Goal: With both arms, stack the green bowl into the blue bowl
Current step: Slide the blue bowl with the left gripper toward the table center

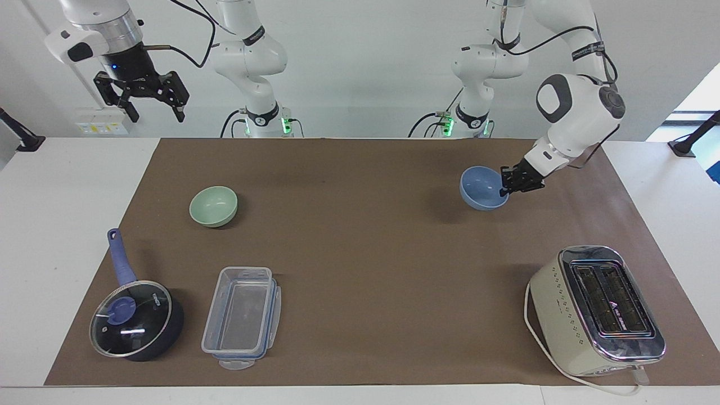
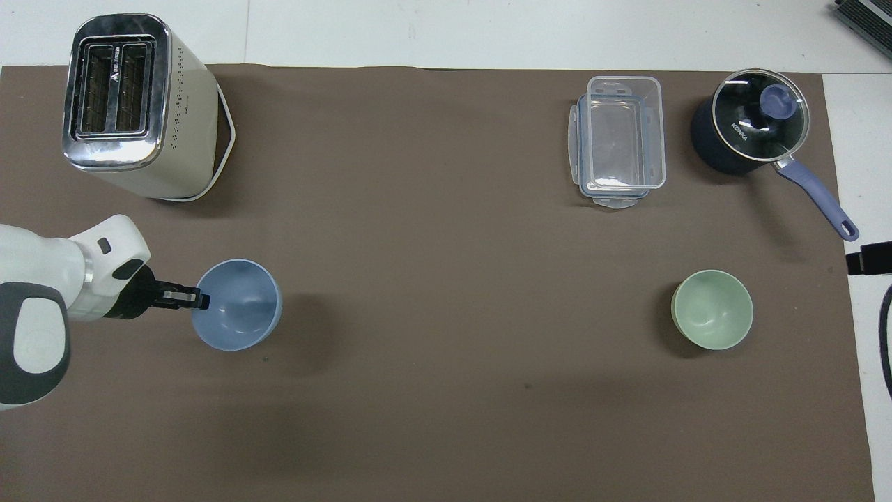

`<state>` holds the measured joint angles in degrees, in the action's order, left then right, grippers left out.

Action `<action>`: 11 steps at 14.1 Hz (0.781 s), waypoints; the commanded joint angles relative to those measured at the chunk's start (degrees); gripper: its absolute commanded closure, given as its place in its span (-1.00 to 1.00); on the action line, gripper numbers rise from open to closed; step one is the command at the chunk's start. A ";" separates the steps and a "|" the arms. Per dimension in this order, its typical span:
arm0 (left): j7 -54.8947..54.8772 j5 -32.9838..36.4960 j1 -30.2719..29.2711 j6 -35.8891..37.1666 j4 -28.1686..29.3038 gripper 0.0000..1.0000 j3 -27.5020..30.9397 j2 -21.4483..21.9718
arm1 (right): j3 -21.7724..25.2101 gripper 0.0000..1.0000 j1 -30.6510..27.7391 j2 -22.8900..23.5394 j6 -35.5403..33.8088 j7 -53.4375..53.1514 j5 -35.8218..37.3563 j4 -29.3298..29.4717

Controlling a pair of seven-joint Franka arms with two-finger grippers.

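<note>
**Blue bowl in the air, green bowl on the mat**

The left gripper (image 1: 505, 190) has its fingers pinched tight on the rim of the blue bowl (image 1: 479, 188), clamping the wall at the edge that faces the left arm's end of the table. The bowl is held clear of the brown mat (image 1: 360, 247); its shadow lies on the mat beneath and a little to one side. From above, the gripper (image 2: 202, 300) pokes in over the rim and the bowl (image 2: 240, 307) hangs roughly level, mouth up, over the left arm's half of the mat, short of the middle.

The green bowl (image 1: 214, 206) sits upright on the mat toward the right arm's end of the table, well apart from the blue one, with nothing touching it. In the overhead view the green bowl (image 2: 712, 309) is nearer to the robots than the clear plastic box (image 2: 620, 139) and the lidded saucepan (image 2: 749, 125).

The right gripper (image 1: 147, 107) waits high up over the bare tabletop at its own corner, off the mat, fingers spread wide and holding nothing.

A cream toaster (image 1: 596, 309) stands on the mat at the left arm's end, farther from the robots than the raised blue bowl.
</note>
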<state>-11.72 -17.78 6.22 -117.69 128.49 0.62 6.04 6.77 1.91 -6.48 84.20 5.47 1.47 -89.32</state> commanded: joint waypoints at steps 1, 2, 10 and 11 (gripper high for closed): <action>8.61 -0.06 7.47 -5.42 3.42 1.00 0.88 0.81 | 0.17 -1.00 -0.24 -1.78 0.79 0.59 -0.06 -2.09; 11.08 -0.06 9.93 -7.79 4.39 1.00 0.88 0.73 | 0.17 -1.00 -0.24 -1.78 0.79 0.59 -0.06 -2.09; 32.26 -0.06 29.27 -22.73 6.25 1.00 0.79 -5.06 | 0.17 -1.00 -0.24 -1.78 0.79 0.51 -0.06 -2.09; 33.07 -0.06 30.33 -25.11 5.99 1.00 0.79 -6.47 | 0.17 -1.00 -0.24 -1.78 0.79 0.59 -0.06 -2.09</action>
<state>19.00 -17.78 33.61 -137.81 134.18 0.26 2.32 6.78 1.90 -6.79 84.20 5.47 1.47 -89.59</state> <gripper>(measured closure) 0.960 0.000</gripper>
